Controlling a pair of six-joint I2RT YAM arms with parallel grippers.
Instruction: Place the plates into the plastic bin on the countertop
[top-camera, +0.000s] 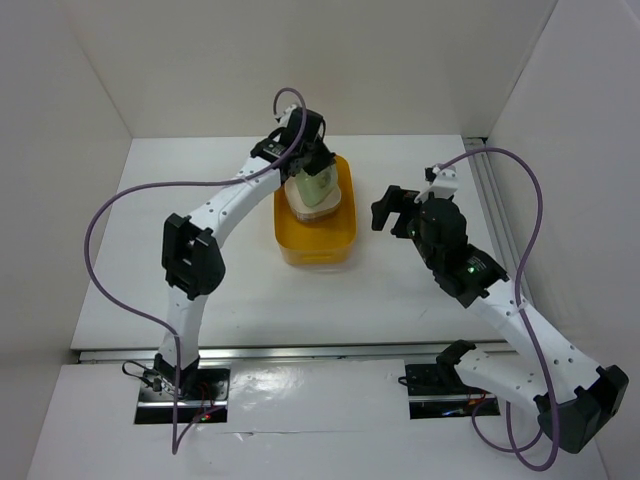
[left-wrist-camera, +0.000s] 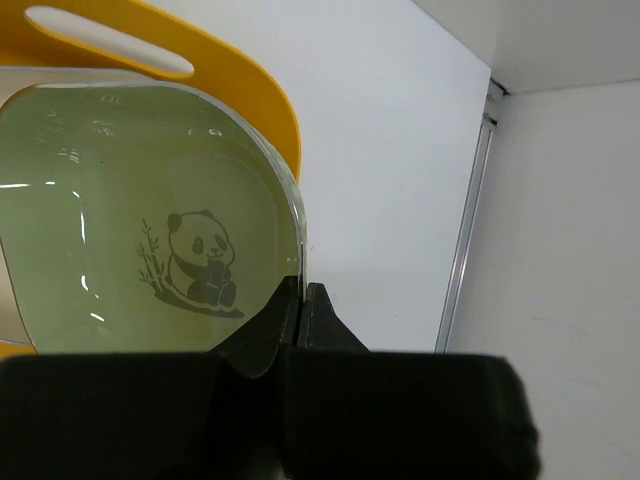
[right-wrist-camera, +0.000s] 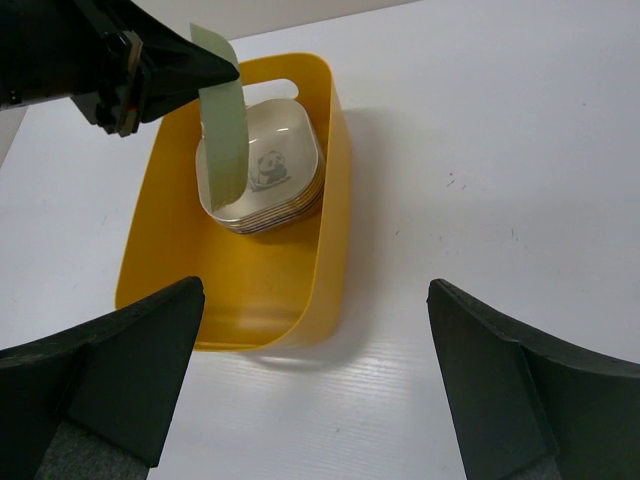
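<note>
The orange-yellow plastic bin (top-camera: 316, 225) stands mid-countertop and also shows in the right wrist view (right-wrist-camera: 255, 280). A stack of several plates (right-wrist-camera: 270, 185) lies in its far half, a cream panda plate on top. My left gripper (top-camera: 308, 160) is shut on the rim of the pale green plate (left-wrist-camera: 140, 250) and holds it tilted on edge over the stack; that plate also shows in the right wrist view (right-wrist-camera: 222, 130). My right gripper (top-camera: 392, 210) is open and empty, just right of the bin's middle, above the white countertop (right-wrist-camera: 480, 180).
White walls enclose the countertop (top-camera: 140, 228) on three sides. A metal rail (top-camera: 495, 210) runs along the right wall. A purple cable (top-camera: 120, 270) loops from the left arm.
</note>
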